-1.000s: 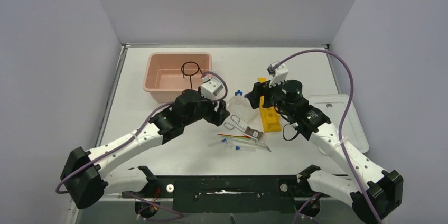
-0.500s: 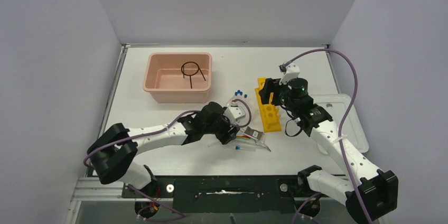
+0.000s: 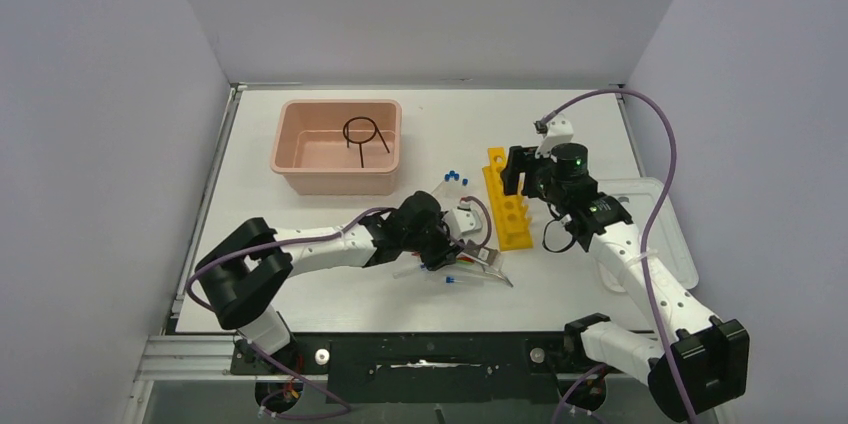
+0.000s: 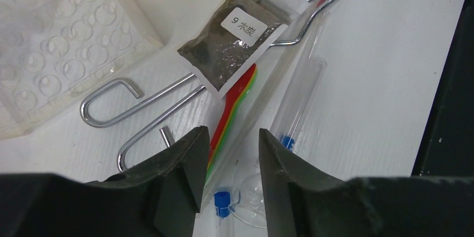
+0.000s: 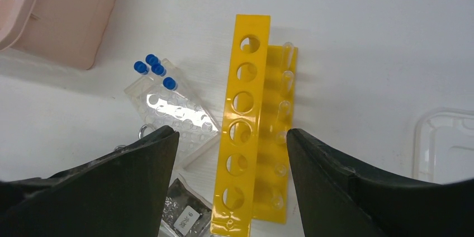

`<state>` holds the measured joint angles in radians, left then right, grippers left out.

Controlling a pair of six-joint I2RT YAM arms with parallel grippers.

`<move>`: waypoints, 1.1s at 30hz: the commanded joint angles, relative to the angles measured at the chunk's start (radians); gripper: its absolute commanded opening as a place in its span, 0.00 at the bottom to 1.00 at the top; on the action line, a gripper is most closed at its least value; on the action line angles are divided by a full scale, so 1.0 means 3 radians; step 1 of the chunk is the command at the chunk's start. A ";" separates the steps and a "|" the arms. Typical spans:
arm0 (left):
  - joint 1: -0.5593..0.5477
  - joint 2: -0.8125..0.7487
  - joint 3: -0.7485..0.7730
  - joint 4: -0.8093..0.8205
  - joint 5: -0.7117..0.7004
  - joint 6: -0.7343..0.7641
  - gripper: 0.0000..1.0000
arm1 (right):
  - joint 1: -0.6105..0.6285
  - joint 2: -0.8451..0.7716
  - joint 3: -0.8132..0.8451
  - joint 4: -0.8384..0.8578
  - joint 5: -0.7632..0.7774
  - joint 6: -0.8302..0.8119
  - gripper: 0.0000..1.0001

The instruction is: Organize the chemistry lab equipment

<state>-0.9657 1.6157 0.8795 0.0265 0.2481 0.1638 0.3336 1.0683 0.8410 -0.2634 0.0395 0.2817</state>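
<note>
My left gripper (image 3: 446, 252) (image 4: 229, 136) is open and empty, low over a pile near the table's front. The pile holds metal tongs (image 4: 167, 100), thin coloured sticks (image 4: 235, 108) in a clear sleeve, a blue-capped clear tube (image 4: 299, 103) and a small bag of dark powder (image 4: 235, 41). My right gripper (image 3: 514, 170) (image 5: 232, 136) is open and empty above the yellow holed rack (image 3: 506, 209) (image 5: 246, 125). The clear tube rack (image 3: 450, 199) (image 5: 173, 114) holds several blue-capped tubes (image 5: 152, 65). The black wire ring (image 3: 360, 132) lies in the pink tub.
The pink tub (image 3: 290, 139) stands at the back left and its corner shows in the right wrist view (image 5: 72, 19). The white lid (image 3: 650, 229) lies at the right edge. The table's front edge is just beyond the pile.
My left gripper has swung from beside the pink tub forward and down onto the pile. My right gripper has drawn back and right a little, staying over the yellow rack.
</note>
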 commanded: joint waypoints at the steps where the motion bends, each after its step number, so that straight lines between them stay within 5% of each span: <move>1: 0.0018 0.0070 0.0190 0.0016 0.0266 0.0125 0.40 | -0.0102 0.0003 0.0082 0.0101 -0.0113 -0.0081 0.73; 7: 0.0018 -0.0062 0.0130 -0.0046 0.0427 0.0131 0.50 | -0.0184 0.0043 0.0060 0.0149 -0.0206 -0.0066 0.73; 33: 0.0008 0.0176 0.0003 -0.0272 0.0403 0.0244 0.43 | -0.0202 0.0091 0.0012 0.0178 -0.0299 -0.0018 0.73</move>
<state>-0.9604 1.6451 0.8646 -0.0277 0.3416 0.2024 0.2756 1.1072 0.8406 -0.2619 -0.0448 0.2729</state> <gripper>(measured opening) 0.430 0.725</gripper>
